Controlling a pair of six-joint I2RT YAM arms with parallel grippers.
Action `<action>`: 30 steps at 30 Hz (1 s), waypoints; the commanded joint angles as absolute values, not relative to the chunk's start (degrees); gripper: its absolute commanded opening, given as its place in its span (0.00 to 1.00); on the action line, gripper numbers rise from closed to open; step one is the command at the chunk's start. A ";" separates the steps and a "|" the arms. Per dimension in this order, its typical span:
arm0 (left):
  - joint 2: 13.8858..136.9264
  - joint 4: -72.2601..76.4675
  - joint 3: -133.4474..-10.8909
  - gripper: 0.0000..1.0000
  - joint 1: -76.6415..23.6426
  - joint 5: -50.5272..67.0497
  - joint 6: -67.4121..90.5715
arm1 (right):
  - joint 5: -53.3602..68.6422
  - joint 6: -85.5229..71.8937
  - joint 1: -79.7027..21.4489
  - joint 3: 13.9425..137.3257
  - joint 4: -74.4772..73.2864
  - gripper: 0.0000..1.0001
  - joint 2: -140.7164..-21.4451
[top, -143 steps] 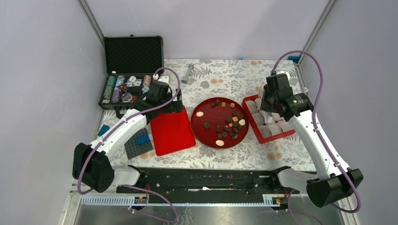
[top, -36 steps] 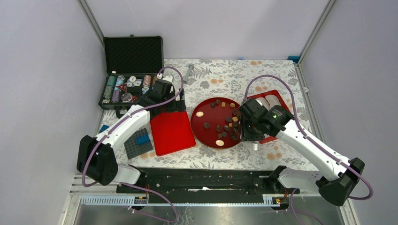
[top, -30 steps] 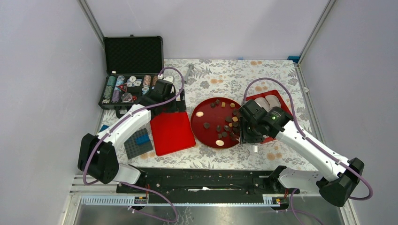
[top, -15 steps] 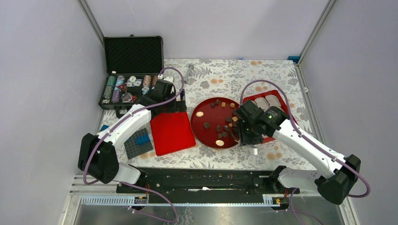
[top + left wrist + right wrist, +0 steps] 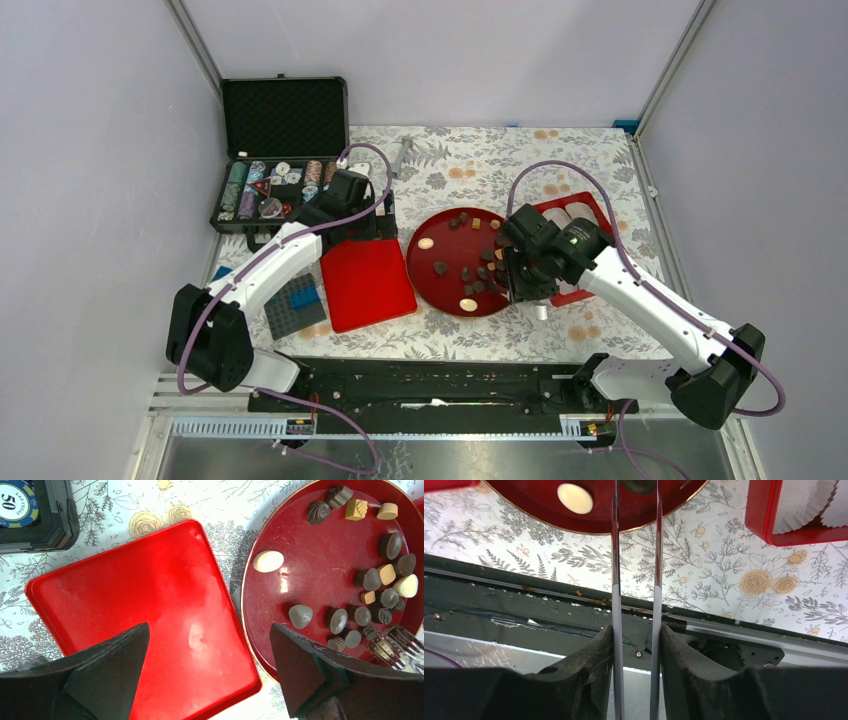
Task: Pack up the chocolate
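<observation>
The right gripper (image 5: 635, 635) clamped metal tongs (image 5: 615, 555) over chocolate (image 5: 338, 620) at the plate's (image 5: 320, 565) near-right rim; the left gripper (image 5: 207, 630) gaped wide, empty, above the red tray (image 5: 135, 605).

Nearly twenty small chocolate pieces (image 5: 371, 579) lie loose on a round red plate (image 5: 320, 555). Most are dark brown domes and ridged cups; a few are tan or cream. The thickest cluster sits just beyond the tips of the metal tongs (image 5: 395, 645), its pieces nearly touching. In the right wrist view, one dark piece (image 5: 639, 484) lies between the two tong arms at their far end; whether they pinch it cannot be told. A cream oval (image 5: 575, 498) lies just left of the arms. A second cream oval (image 5: 268, 561) lies alone, well apart from the tips. Farthest from them sits a tan square (image 5: 356, 509) among three others.
</observation>
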State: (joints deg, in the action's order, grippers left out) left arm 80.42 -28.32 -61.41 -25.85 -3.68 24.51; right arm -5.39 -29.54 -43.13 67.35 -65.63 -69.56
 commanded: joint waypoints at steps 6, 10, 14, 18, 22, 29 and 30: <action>80.38 -25.40 -62.19 0.99 -25.58 -3.47 24.70 | -11.96 -27.59 -43.49 76.52 -66.67 0.27 -70.25; 80.18 -25.40 -62.05 0.99 -25.58 -3.42 24.61 | -17.41 -25.79 -43.38 80.88 -66.38 0.28 -71.84; 79.98 -25.53 -62.00 0.99 -25.58 -3.85 24.48 | -22.52 -23.53 -41.14 84.13 -65.14 0.31 -73.64; 80.07 -25.99 -62.25 0.99 -25.58 -4.04 24.26 | -21.02 -21.34 -33.31 83.91 -61.08 0.31 -72.90; 79.81 -26.02 -62.31 0.99 -25.58 -4.04 24.17 | -20.67 -20.07 -26.24 82.23 -58.70 0.30 -71.52; 80.45 -26.54 -63.22 0.99 -25.58 -4.35 23.91 | -20.21 -19.73 -22.25 74.80 -57.80 0.31 -69.44; 80.59 -26.54 -63.24 0.99 -25.58 -4.25 23.91 | -20.09 -19.84 -21.86 73.75 -57.79 0.31 -69.17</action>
State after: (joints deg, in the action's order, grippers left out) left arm 80.42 -28.21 -61.41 -25.85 -3.73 24.43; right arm -19.44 -20.80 -23.18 76.99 -59.20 -71.31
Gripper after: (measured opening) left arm 0.985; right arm 0.419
